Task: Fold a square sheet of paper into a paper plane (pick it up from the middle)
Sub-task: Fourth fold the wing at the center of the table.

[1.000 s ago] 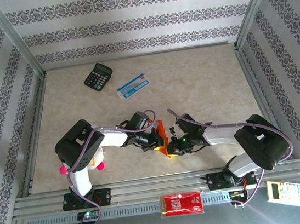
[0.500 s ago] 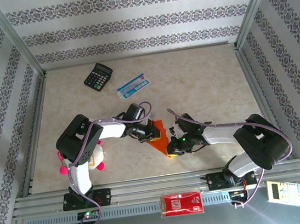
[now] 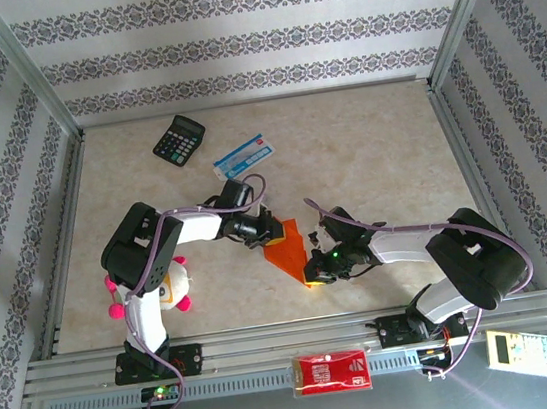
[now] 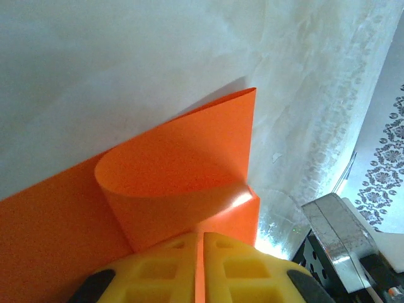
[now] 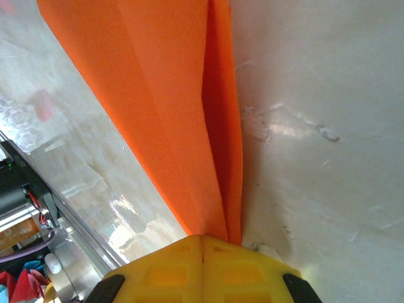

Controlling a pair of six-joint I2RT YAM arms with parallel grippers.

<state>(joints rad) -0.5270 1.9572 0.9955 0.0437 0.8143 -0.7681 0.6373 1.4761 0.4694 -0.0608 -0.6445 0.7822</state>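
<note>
Black plastic calculator (image 3: 178, 139) far left, taken as landmark. Left gripper (image 3: 263, 234) nearer and right of calculator, yellow fingers (image 4: 164, 265) pinching curled edge of thin bright orange square sheet of paper (image 3: 287, 249). Sheet part-folded on tabletop (image 3: 367, 152), further right of calculator. Right gripper (image 3: 313, 276) furthest right, clamped on sheet's creased near corner.

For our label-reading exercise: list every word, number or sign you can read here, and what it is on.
No text here can be read.
Black calculator: key markings too small.
Blue-and-white packet: print blurred.
Red packet: white print too small.
Pale keypad at the near right: keys too small.
Orange paper: plain, no print.
</note>
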